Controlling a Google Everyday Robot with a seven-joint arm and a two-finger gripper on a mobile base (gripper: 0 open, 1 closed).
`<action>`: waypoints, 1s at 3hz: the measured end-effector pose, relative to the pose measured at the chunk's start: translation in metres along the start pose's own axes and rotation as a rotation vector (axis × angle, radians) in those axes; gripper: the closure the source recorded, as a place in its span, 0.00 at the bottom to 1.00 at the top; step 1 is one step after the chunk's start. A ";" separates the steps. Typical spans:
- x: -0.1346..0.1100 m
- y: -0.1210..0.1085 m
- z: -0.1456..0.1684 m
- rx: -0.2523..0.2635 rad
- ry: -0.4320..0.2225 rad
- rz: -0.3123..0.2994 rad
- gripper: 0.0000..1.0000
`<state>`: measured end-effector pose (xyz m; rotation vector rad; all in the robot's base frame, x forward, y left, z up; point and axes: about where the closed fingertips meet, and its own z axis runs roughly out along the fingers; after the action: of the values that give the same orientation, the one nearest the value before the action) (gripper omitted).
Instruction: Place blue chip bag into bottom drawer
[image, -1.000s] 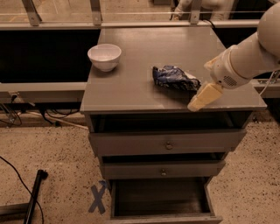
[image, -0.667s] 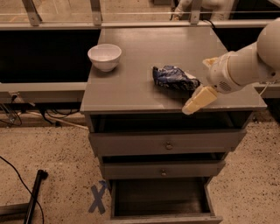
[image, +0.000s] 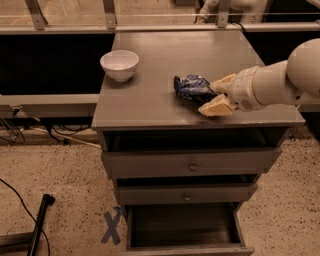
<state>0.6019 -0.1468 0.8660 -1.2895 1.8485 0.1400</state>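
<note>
Cabinet of grey-brown wood (image: 150, 100) with 3 drawers, seen from above and in front. The blue chip bag (image: 192, 87), crumpled and glossy, lies on the cabinet top, right of the middle and toward the front edge. A white bowl (image: 119, 64) stands well apart from it, near the top's left edge.

A white robot arm (image: 280, 80) reaches in from the right. Its gripper (image: 214, 95) is low over the cabinet top at the bag's right end. The 2 cream-coloured fingers (image: 216, 107) are spread apart, 1 behind the bag's end and 1 in front of it, not clamped on it. Whether they touch the foil cannot be told.

Below, the 2 shallower drawers each carry 1 small round knob (image: 192, 166). The bottom drawer (image: 180, 227) is pulled out toward the viewer, its dark box interior open to view.

On the speckled floor, an X of blue tape (image: 111, 227) lies left of the bottom drawer, and a black pole (image: 39, 222) lies further left.
</note>
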 end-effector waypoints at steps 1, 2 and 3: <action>-0.002 0.000 -0.005 -0.021 -0.137 0.030 0.66; -0.002 -0.002 -0.037 -0.027 -0.284 0.037 0.88; 0.005 0.009 -0.076 -0.050 -0.394 -0.004 1.00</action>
<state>0.5501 -0.1864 0.9068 -1.2000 1.5126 0.4112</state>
